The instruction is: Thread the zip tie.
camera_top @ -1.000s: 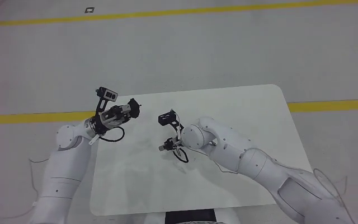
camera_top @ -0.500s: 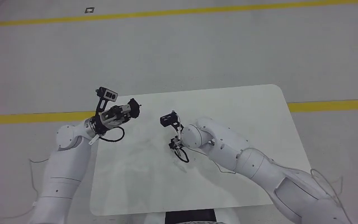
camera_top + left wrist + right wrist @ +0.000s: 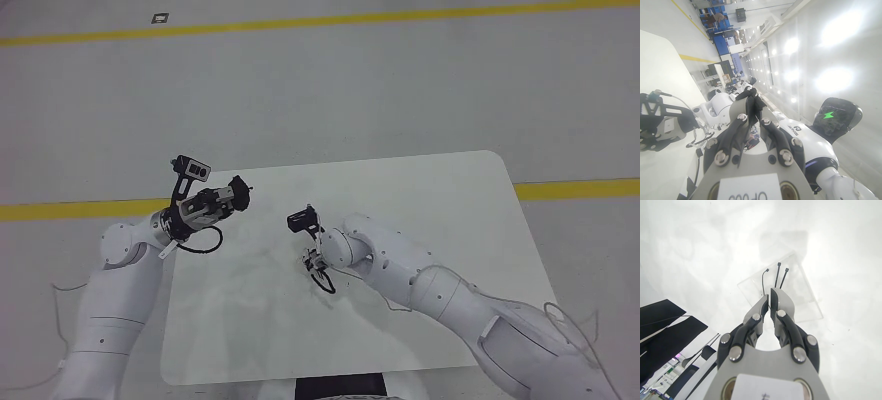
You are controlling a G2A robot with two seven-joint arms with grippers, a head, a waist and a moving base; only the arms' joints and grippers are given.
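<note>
My left gripper (image 3: 243, 190) hangs above the white table's back-left corner. Its fingers (image 3: 751, 94) are shut on a black zip tie (image 3: 754, 110), whose strap runs back between them. My right gripper (image 3: 310, 263) points down at the middle of the table, over a clear flat tray (image 3: 806, 291). Two straight black zip ties (image 3: 777, 273) (image 3: 784, 277) lie in the tray. A third, curved zip tie (image 3: 763, 281) runs from its head into the narrow gap between the right gripper's (image 3: 769, 294) closed fingers.
The white table (image 3: 420, 200) has rounded corners and bare surface to the right and front of the arms. Yellow floor lines (image 3: 580, 187) run behind the table. A black cable loop (image 3: 325, 281) hangs from the right wrist close to the tabletop.
The right gripper has swung from pointing sideways to pointing down at the tray and shifted slightly right. The left arm has kept still.
</note>
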